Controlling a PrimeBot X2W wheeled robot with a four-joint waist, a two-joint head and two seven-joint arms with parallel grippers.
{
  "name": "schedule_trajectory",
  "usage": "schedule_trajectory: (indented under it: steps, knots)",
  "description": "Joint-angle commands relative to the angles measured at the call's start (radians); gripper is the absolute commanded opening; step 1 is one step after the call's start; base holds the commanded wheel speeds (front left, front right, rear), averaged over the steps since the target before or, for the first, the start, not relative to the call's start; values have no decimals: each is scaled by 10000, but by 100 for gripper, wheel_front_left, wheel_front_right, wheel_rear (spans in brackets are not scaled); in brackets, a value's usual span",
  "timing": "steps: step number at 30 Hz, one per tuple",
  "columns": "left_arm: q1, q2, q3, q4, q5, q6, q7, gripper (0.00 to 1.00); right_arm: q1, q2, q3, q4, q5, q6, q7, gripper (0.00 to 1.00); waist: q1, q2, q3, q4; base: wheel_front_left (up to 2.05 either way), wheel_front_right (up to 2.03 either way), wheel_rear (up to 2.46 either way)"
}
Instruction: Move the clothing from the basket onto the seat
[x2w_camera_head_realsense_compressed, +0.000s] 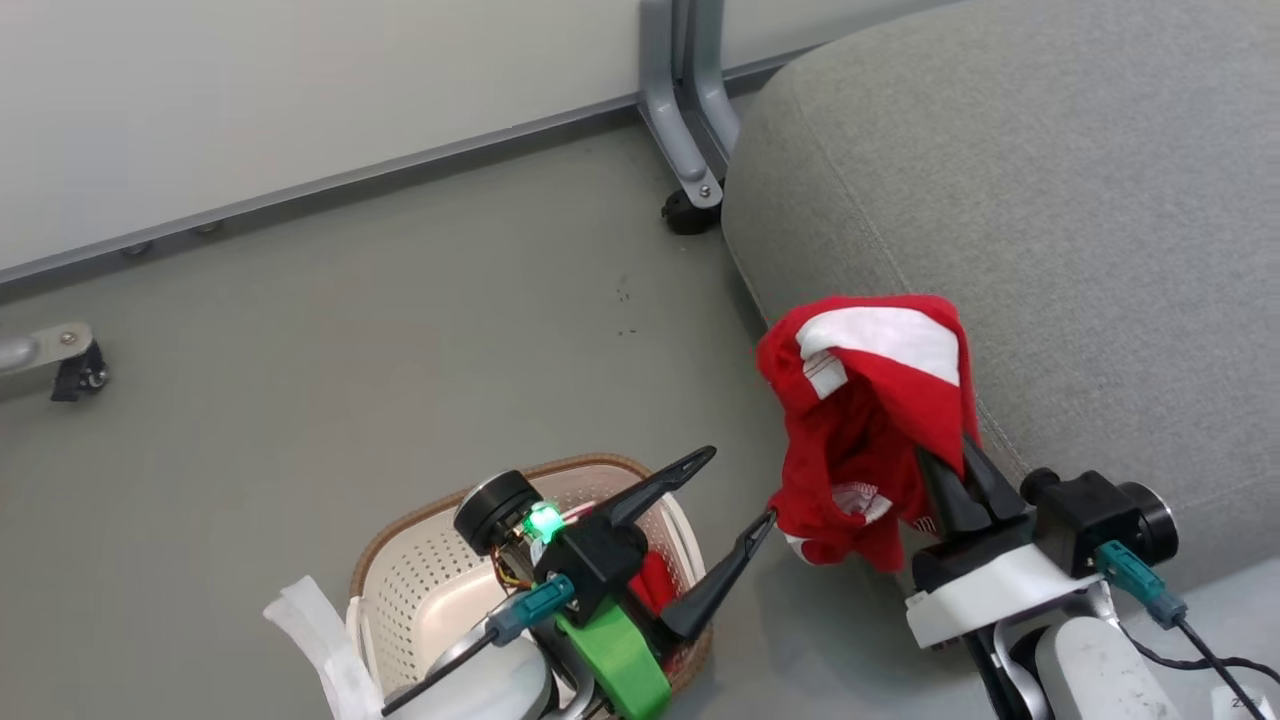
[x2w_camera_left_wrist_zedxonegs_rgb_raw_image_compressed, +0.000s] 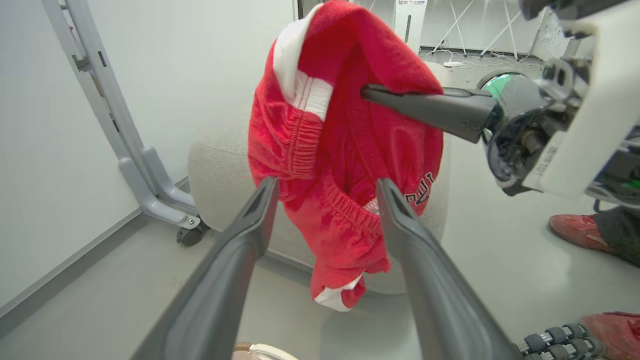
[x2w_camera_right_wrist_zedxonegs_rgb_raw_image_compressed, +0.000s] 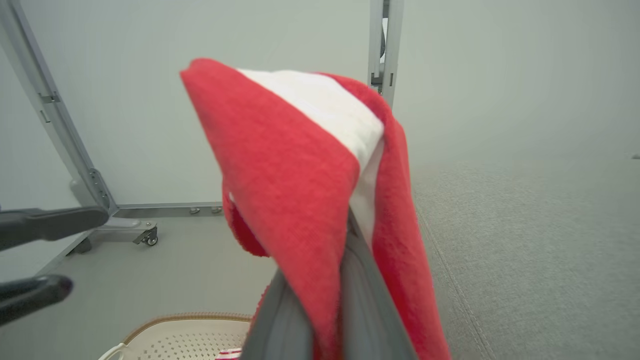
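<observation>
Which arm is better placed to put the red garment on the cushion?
Right: the right gripper is shut on the red white-panelled garment beside the grey fabric seat; the left gripper is open over the cream perforated basket.

Soft red garment (x2w_camera_head_realsense_compressed: 860, 420): red throughout, with a white panel at its top, a small white striped label and white trim at the hem. Perforated plastic laundry basket (x2w_camera_head_realsense_compressed: 400, 590): cream-white, regular hole pattern, brown woven-look rim. Large rounded upholstered seat (x2w_camera_head_realsense_compressed: 1050, 200): plain grey. Floor (x2w_camera_head_realsense_compressed: 400, 350): dull grey-green.

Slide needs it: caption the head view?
Right gripper holds red garment by the seat; open left gripper near the basket.
</observation>
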Motion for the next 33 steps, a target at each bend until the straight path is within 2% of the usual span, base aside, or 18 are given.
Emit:
schedule_trajectory:
  steps: [1,11,19,26,33]
  knots:
    - [-160,127,31,18,79,-21,-92,100,-40,8,-151,-137,33,-14,-49,0,0,0,631,-747,0,0,0]
    - [-370,279,-146,105,213,-110,-124,100,237,10,-601,-585,504,-14,-49,0,0,0,1345,-1724,0,0,0]
    - [-621,417,-335,111,293,-157,16,100,228,7,-736,-799,737,-14,-49,0,0,0,1887,-2165,0,0,0]
    - [-1033,530,-573,-96,422,-182,377,100,-708,11,-1243,-1522,620,-14,-49,0,0,0,2892,-2111,0,0,0]
    - [-2149,682,-1087,-298,584,-263,816,100,-2634,8,-2732,-2399,344,-14,-47,0,0,0,4543,-1317,0,0,0]
